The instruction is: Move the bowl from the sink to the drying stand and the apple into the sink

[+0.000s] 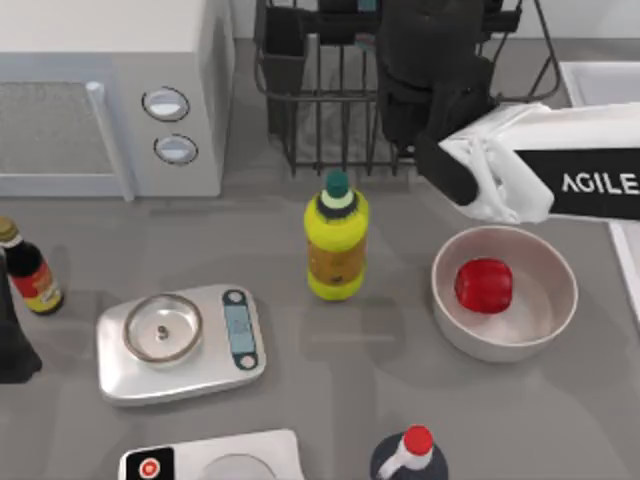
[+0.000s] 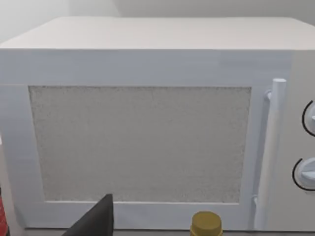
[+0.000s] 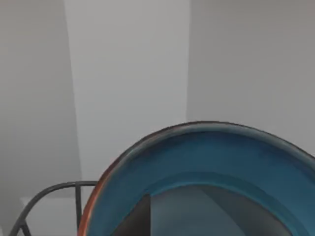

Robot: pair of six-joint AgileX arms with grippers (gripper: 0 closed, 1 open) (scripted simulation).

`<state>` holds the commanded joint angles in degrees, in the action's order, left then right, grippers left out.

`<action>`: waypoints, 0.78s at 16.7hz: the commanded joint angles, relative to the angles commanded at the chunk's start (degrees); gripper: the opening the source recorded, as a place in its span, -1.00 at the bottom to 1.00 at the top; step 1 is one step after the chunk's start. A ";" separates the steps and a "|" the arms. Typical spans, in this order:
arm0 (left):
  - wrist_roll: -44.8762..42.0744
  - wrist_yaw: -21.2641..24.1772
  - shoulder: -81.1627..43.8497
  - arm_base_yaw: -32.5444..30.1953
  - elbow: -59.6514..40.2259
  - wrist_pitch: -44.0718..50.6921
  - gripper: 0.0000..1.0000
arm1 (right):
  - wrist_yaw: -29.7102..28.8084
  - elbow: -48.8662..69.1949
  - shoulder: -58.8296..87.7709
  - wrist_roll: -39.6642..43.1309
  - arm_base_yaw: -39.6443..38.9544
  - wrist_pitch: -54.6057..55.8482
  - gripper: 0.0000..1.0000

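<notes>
Right pincer [image 3: 206, 216] over the drying stand [image 1: 330, 110], gripping the teal-blue bowl [image 3: 206, 162]. Lower level between bars before letting go. Left pincer's state: cannot tell.

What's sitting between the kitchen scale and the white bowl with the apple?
In the top view, a yellow bottle stands between the scale and the white bowl holding the apple.

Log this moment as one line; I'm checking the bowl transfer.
right gripper: over drying stand, holding bowl | apple: in white bowl | left arm: parked by microwave
</notes>
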<state>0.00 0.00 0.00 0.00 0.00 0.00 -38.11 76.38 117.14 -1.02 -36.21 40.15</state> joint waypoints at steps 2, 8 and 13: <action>0.00 0.00 0.00 0.00 0.00 0.00 1.00 | 0.00 0.00 0.00 0.00 0.00 0.00 1.00; 0.00 0.00 0.00 0.00 0.00 0.00 1.00 | 0.00 0.01 -0.02 0.00 -0.16 -0.01 1.00; 0.00 0.00 0.00 0.00 0.00 0.00 1.00 | 3.71 -4.74 -4.61 -0.09 1.36 -1.16 1.00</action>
<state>0.00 0.00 0.00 0.00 0.00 0.00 -34.40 71.64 112.53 -1.11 -34.85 38.99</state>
